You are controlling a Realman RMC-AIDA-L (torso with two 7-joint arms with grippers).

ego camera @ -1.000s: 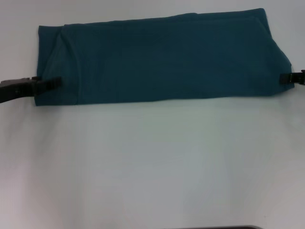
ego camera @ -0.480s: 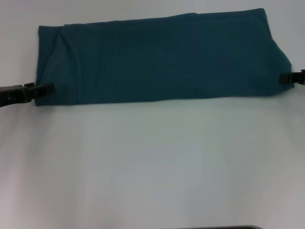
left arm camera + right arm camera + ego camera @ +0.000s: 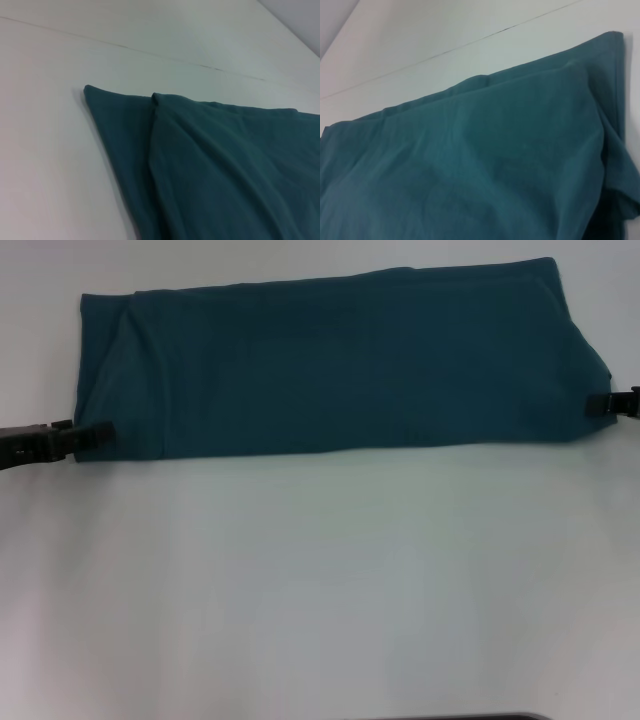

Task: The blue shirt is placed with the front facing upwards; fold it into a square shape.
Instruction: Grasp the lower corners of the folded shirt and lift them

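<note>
The blue shirt [image 3: 330, 365] lies flat at the far side of the white table [image 3: 320, 580], folded into a long band with plain fabric on top. No letters or collar show. My left gripper [image 3: 105, 427] is low at the band's left end, near the front corner, with its tip at the cloth edge. At the right end my right gripper [image 3: 595, 403] touches the shirt's edge. In the left wrist view the blue shirt [image 3: 225, 175] shows a folded layer and its far corner. Soft folds of the blue shirt [image 3: 470, 165] fill the right wrist view.
Bare white tabletop stretches from the shirt's front edge toward me. A dark strip [image 3: 450, 717] shows at the very near edge of the head view. A thin seam line [image 3: 150, 52] crosses the table beyond the shirt.
My left gripper has drawn back to the left and slid toward the shirt's front corner. The shirt and the right gripper have stayed where they were.
</note>
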